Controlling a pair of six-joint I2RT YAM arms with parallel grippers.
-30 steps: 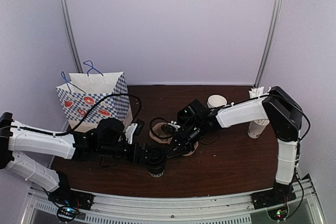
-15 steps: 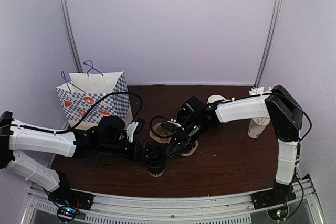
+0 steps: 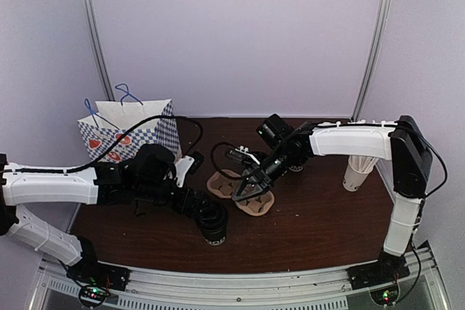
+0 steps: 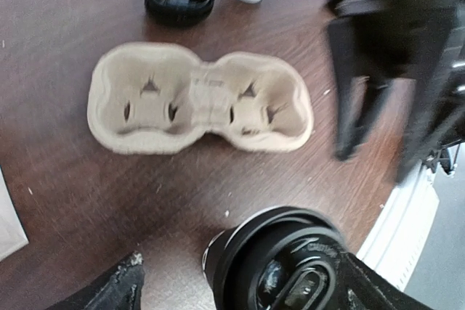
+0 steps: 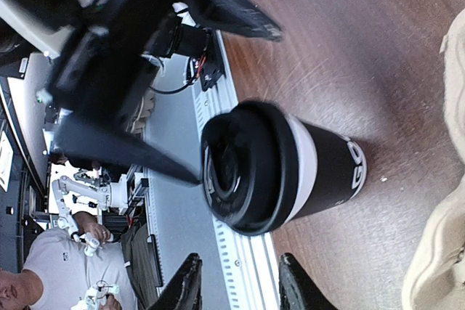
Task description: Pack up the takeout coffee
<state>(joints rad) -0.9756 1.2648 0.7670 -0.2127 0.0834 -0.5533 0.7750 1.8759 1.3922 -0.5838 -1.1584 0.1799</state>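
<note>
Your left gripper (image 4: 241, 263) stands spread wide, with the takeout coffee (image 4: 287, 274) upright between its fingers near the front edge of the table (image 4: 65, 179). A gap shows at one finger; you cannot tell whether the other touches. Your right gripper (image 5: 240, 266) hangs part-open, pinching nothing, over the cup carrier (image 4: 200, 99), and the coffee stands apart from it. The cup is black paper with a white band under a glossy round plastic lid. The carrier is pale moulded pulp with two rounded wells, on dark scratched wood.
</note>
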